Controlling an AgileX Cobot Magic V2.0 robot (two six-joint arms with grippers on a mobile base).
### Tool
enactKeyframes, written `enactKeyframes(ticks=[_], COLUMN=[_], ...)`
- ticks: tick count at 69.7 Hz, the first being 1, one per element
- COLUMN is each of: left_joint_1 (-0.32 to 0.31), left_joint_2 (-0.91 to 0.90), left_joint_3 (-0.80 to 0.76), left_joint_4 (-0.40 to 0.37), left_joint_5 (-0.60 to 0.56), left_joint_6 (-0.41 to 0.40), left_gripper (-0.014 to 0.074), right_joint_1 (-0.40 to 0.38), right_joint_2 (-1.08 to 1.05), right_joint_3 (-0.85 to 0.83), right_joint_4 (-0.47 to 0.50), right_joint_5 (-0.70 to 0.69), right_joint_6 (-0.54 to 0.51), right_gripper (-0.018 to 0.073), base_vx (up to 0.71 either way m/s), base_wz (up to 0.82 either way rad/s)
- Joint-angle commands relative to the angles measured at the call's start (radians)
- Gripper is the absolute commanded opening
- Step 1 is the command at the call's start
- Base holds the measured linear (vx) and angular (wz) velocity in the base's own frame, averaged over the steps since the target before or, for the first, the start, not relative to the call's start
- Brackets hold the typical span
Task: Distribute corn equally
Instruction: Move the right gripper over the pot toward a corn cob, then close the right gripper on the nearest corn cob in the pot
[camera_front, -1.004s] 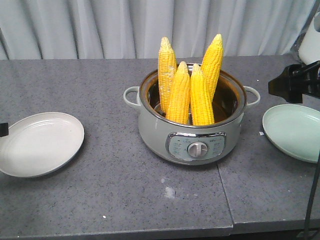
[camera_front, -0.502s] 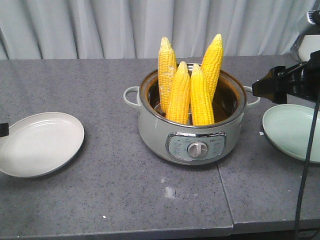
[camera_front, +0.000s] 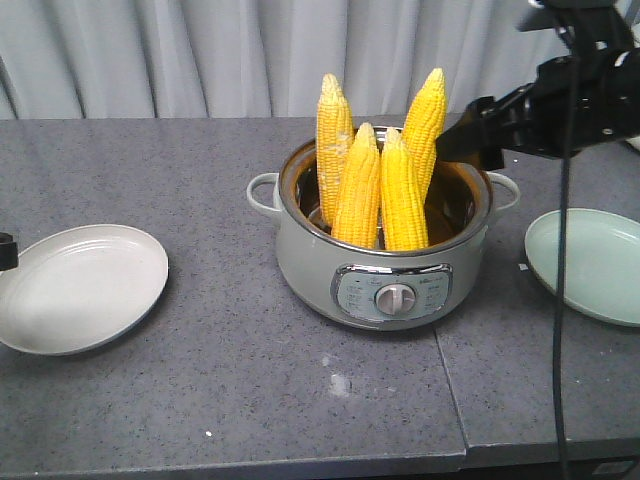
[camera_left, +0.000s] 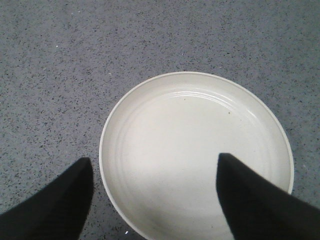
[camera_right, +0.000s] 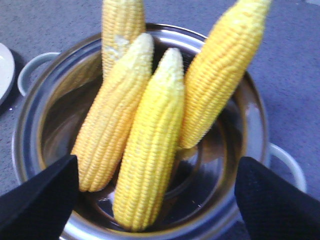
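Counting the corn (camera_front: 403, 195), how many cobs had reached a plate?

None. All four stood upright in the electric pot (camera_front: 385, 290) in the middle of the counter (camera_front: 200, 400), their tips rising well above the rim.

And the plates?

The white plate (camera_front: 80, 290) lay left of the pot and the pale green plate (camera_front: 590, 265) right of it. Both were well apart from the pot, and neither held anything.

What were the hands doing?

The right hand (camera_right: 157, 161) hung near the pot's upper right side. Its fingers were spread wide and looked down on the cobs, touching none as far as I could tell. The left hand (camera_left: 152, 162) hovered over the white plate, fingers likewise apart, holding nothing.

So how far along was it?

At the very start, I judged. No cob was lifted and four were left to move, presumably two to each plate. A first grasp looked closest, likely on the front right cob.
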Motion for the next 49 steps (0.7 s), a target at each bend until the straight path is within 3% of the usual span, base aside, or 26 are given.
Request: enactKeyframes(ticks=[1,12,49], left_joint_1=[-0.007,-0.007,-0.007], left_joint_2=[-0.013,-0.013,-0.013], left_joint_3=[-0.034,-0.034,-0.034], left_joint_4=[-0.004,-0.004,-0.004], left_joint_5=[-0.062,-0.062,-0.062], left_joint_6=[0.000,-0.001,-0.001], left_gripper=[0.0623,0.0612,0.0504], right_joint_1=[0.042,0.060,0.098], right_joint_2=[0.011,0.097,0.221], right_joint_3=[-0.069,-0.136,-0.184], right_joint_4=[-0.036,-0.091,-0.136], right_joint_5=[-0.055,-0.036,0.035], right_joint_6=[0.055,0.157,0.160], right_gripper=[0.0578,0.0578,0.0578], base_vx=[0.00,0.00,0.00], base_wz=[0.00,0.00,0.00])
